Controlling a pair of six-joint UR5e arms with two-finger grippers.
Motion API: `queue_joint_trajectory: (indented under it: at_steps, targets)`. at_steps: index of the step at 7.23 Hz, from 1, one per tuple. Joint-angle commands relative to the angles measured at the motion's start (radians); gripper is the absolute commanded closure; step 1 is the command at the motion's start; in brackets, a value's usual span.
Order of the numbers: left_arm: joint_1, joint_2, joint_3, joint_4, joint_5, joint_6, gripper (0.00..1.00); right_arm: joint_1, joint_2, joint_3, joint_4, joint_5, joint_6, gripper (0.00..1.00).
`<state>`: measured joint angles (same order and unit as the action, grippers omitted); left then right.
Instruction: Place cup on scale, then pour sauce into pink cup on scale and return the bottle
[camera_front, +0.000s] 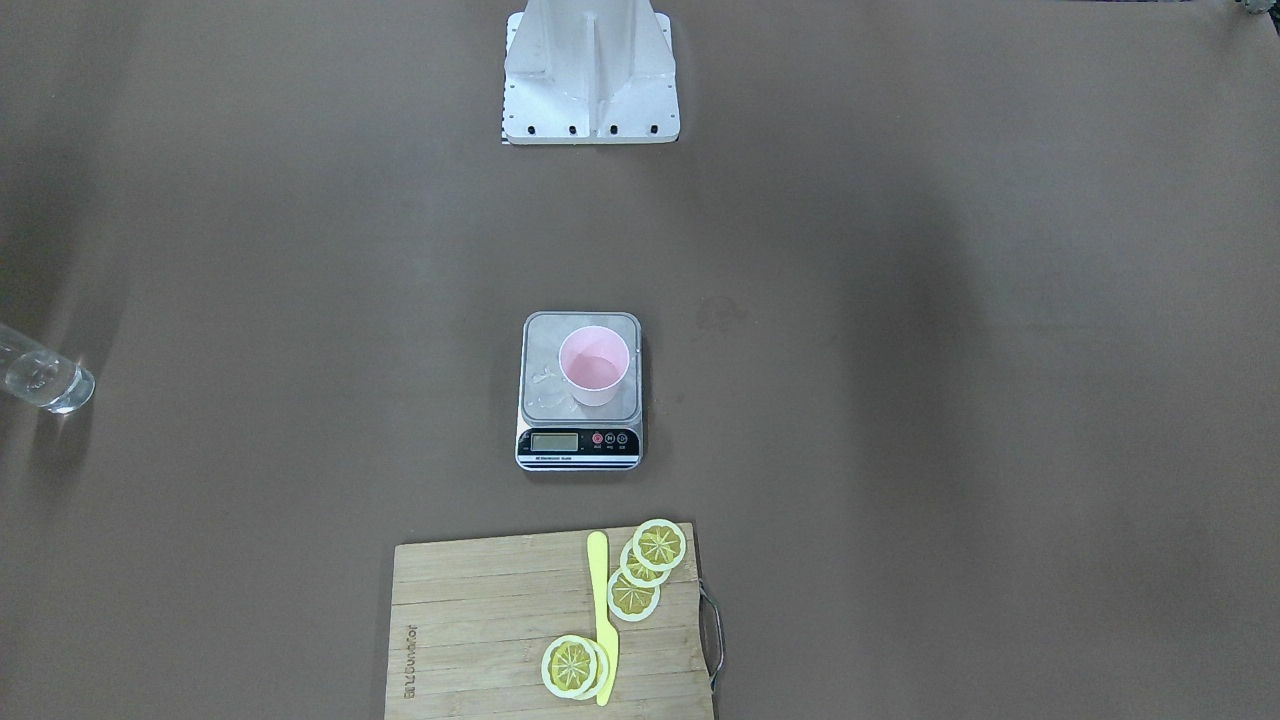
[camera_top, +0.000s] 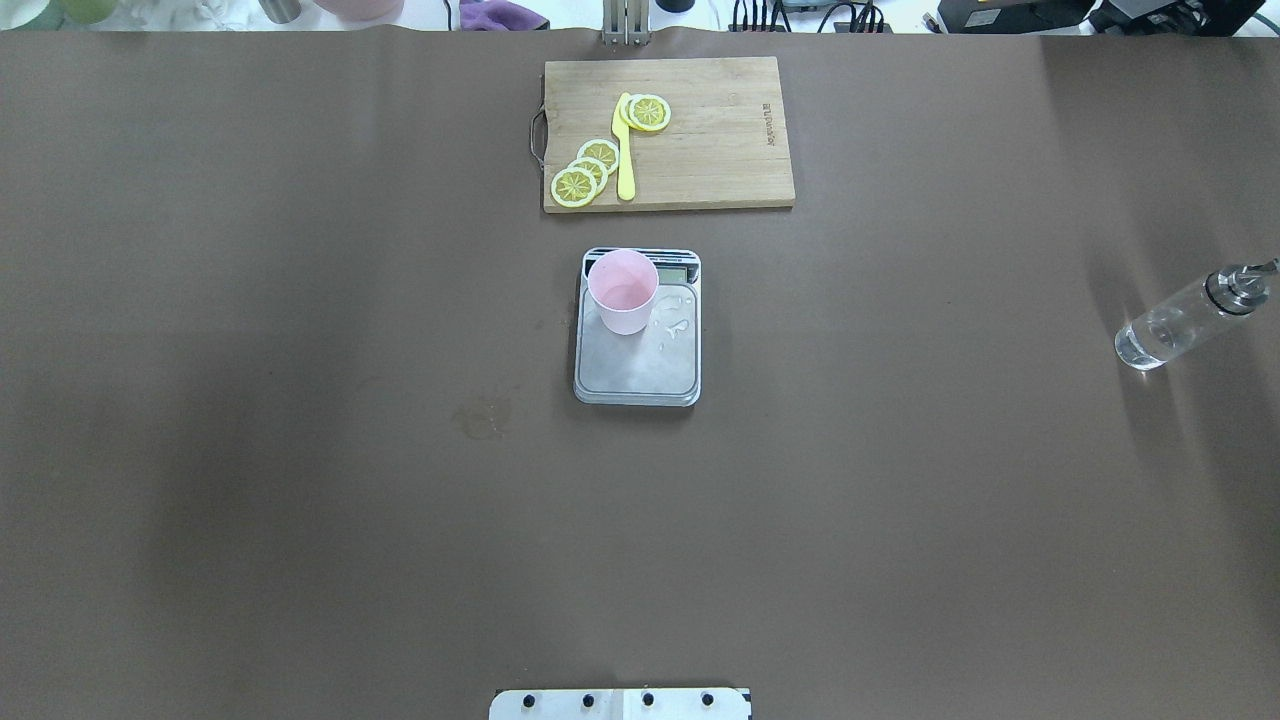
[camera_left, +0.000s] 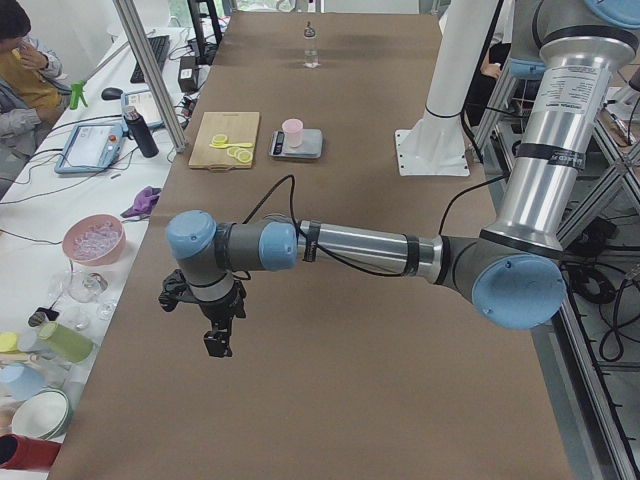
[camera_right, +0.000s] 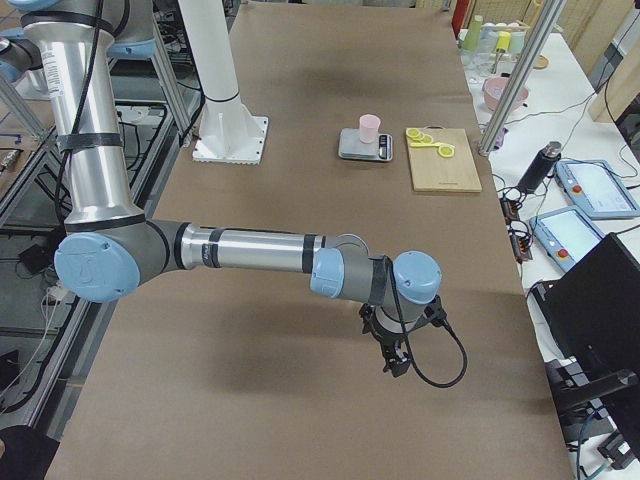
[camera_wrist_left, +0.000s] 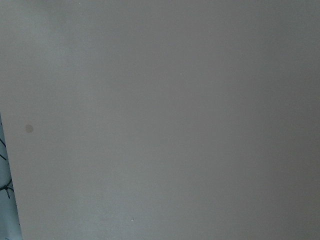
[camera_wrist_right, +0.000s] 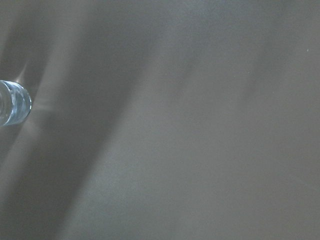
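Gleaming steel scale (camera_top: 637, 362) under tapered cup (camera_top: 622, 292)

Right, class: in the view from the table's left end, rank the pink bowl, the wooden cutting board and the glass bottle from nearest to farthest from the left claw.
1. Pink bowl, just off the table's operator-side edge, close by the left claw.
2. Wooden cutting board, midway along the table, operators' side.
3. Glass bottle, standing at the far end.

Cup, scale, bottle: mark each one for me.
cup (camera_top: 622, 288), overhead exterior view, on its pink inside.
scale (camera_top: 640, 365), overhead exterior view, on the bare steel platform.
bottle (camera_top: 1167, 329), overhead exterior view, on the clear glass body.
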<state>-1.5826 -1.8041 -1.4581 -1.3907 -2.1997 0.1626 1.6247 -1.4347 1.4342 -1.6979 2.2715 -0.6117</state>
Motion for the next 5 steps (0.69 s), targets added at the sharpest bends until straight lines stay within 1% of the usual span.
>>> queue_joint_trajectory:
  at_steps: [1, 4, 5]
  targets:
    - [0.000, 0.002, 0.001, -0.001, 0.000, 0.000, 0.02, -0.003, 0.002, 0.000, 0.000, -0.001, 0.000, 0.00]
    - [0.000, 0.003, -0.001, -0.001, 0.002, 0.001, 0.02, -0.016, 0.020, -0.006, -0.003, -0.015, 0.001, 0.00]
    - [0.000, 0.003, -0.001, -0.002, 0.002, 0.002, 0.02, -0.014, 0.023, -0.003, -0.032, -0.012, 0.009, 0.00]
